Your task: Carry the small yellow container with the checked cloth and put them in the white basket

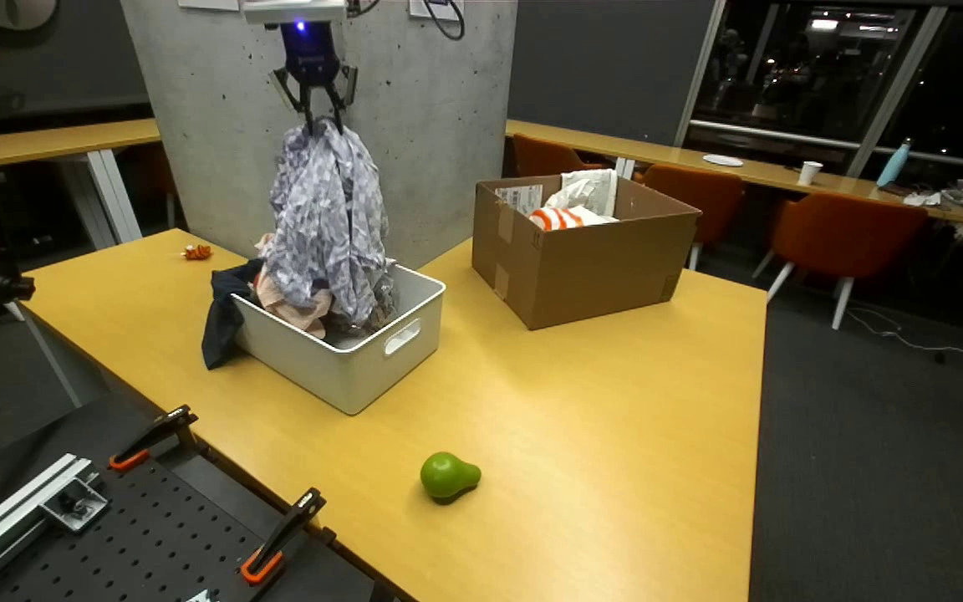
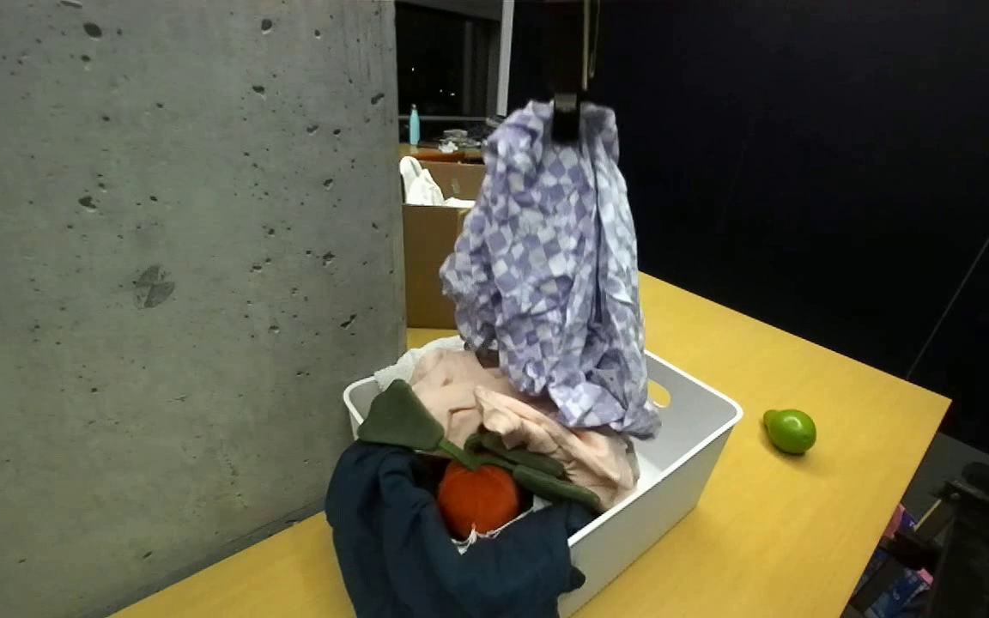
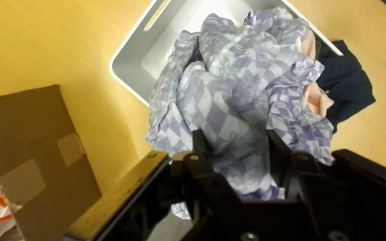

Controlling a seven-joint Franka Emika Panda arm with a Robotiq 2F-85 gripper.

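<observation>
Your checked cloth presents as thin, crumpled fabric, matt. Your white basket appears smooth plastic, low sheen. You have a smooth, wood-look table with soft gloss, a glossy green pear, a matt cardboard box and a rough, pitted concrete pillar.

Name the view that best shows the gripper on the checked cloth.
Wrist view: the gripper is close up, the checked cloth bunched between its fingers. Both exterior views show the gripper smaller and dark, at the cloth's top.
</observation>
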